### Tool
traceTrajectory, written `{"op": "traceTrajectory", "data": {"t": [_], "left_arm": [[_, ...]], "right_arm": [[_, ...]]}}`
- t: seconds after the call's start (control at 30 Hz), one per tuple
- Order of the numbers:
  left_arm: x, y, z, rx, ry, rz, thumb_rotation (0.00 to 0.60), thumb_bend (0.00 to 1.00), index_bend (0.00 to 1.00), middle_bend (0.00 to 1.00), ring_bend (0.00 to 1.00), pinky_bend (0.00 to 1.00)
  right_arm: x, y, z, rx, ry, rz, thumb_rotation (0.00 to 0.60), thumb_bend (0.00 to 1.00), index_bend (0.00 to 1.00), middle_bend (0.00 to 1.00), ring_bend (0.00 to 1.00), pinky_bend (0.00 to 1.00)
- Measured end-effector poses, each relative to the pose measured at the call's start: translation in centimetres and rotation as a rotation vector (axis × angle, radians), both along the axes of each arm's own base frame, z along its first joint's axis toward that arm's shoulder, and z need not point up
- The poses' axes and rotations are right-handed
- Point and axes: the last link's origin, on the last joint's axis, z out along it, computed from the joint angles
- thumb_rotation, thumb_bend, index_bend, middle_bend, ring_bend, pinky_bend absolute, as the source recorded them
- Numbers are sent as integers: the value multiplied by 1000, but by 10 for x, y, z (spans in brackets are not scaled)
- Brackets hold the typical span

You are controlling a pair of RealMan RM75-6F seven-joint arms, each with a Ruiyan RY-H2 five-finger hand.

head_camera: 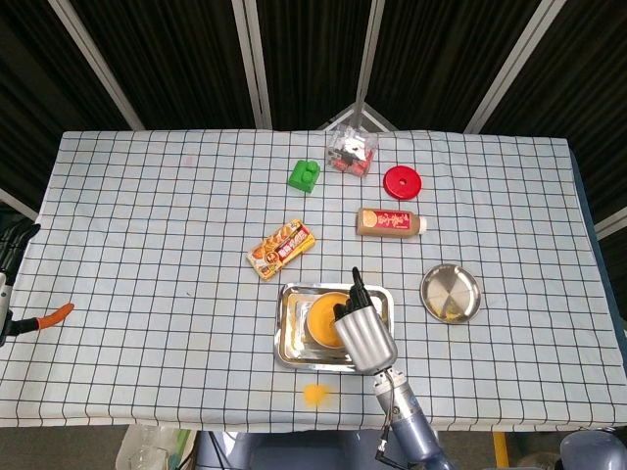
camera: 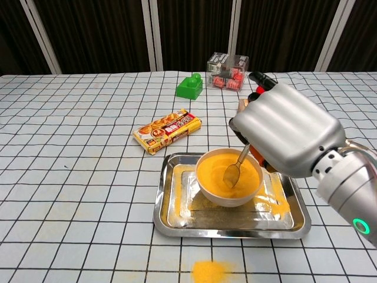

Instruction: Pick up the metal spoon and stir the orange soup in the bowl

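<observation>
While the right robot hand (camera: 287,137) grips the spoon (camera: 234,170), its tip in the soup (camera: 221,173), bowl (camera: 228,197) on tray (camera: 230,225), lower centre of bench (camera: 76,177)

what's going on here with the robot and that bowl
The robot's right hand holds a metal spoon with its tip dipped in the orange soup in a white bowl, so the stirring is underway. The bowl sits in a steel tray that has orange spills on it, and another orange splotch lies on the tablecloth in front. The left hand is at the left table edge, away from the work.
</observation>
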Motion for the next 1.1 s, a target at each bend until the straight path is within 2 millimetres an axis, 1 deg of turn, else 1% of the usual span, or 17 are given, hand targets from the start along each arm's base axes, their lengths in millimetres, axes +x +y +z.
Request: {"op": "traceTrajectory", "data": {"t": [0.37, 0.8, 0.9, 1.1], "left_arm": [[0, 0, -1, -2, 5, 3, 600, 0, 0, 0, 0, 0], [0, 0, 0, 2, 2, 1, 600, 0, 0, 0, 0, 0], [-1, 1, -1, -1, 3, 3, 600, 0, 0, 0, 0, 0], [0, 0, -3, -5, 7, -2, 600, 0, 0, 0, 0, 0]], "right_arm": [[-13, -4, -4, -16, 51, 10, 600, 594, 736, 600, 300, 0], [-31, -16, 4, -66, 84, -36, 600, 598, 739, 602, 300, 0], [-31, -17, 6, -69, 74, -42, 600, 599, 739, 602, 300, 0], [-20, -10, 9, -46, 25, -25, 600, 599, 739, 602, 300, 0]]}}
